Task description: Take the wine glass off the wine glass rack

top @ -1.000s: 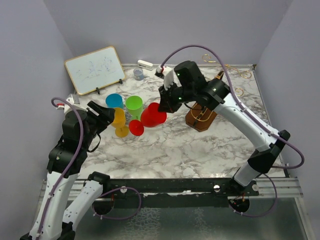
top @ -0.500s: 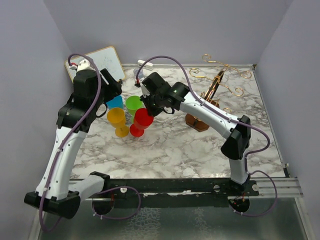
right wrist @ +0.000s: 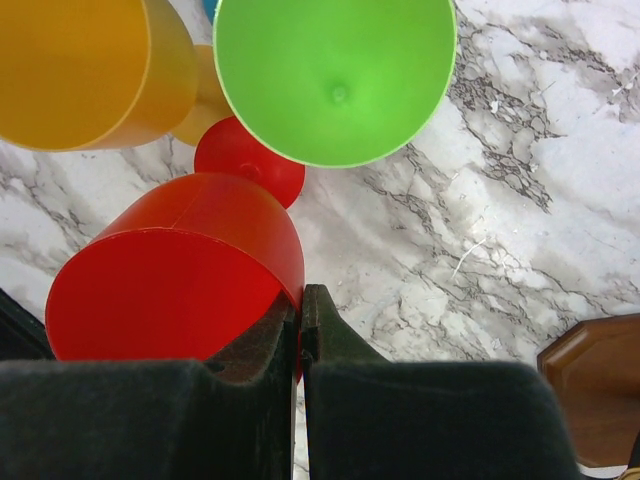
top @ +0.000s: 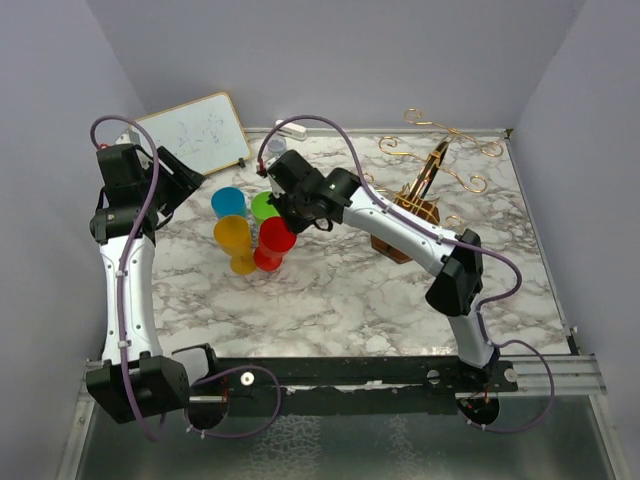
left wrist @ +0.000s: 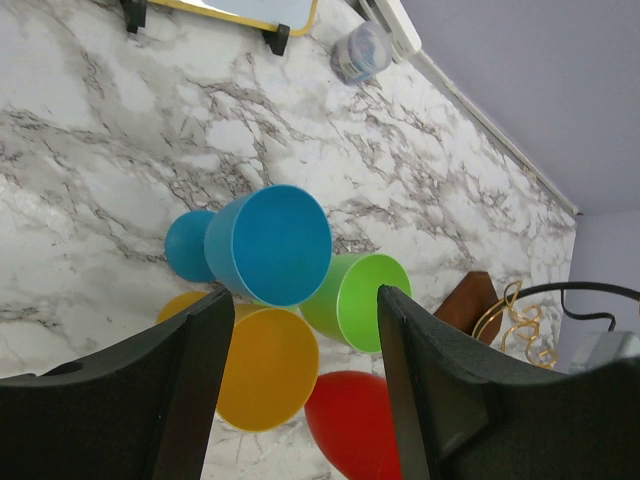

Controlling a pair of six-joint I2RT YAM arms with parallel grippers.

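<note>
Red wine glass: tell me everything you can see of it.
The red wine glass looks like opaque plastic: a wide bowl narrowing to a round foot. It sits roughly upright, mouth up, on or just over the marble table, away from the wine glass rack, beside the yellow glass and green glass. The right gripper is shut on its rim. Contact with its neighbours can't be told.

Red plastic wine glass (top: 277, 240) upright on its foot, centre-left. Gold scrolled-wire rack on dark hexagonal wooden base (top: 432, 168) upright, rear right, well apart.
</note>
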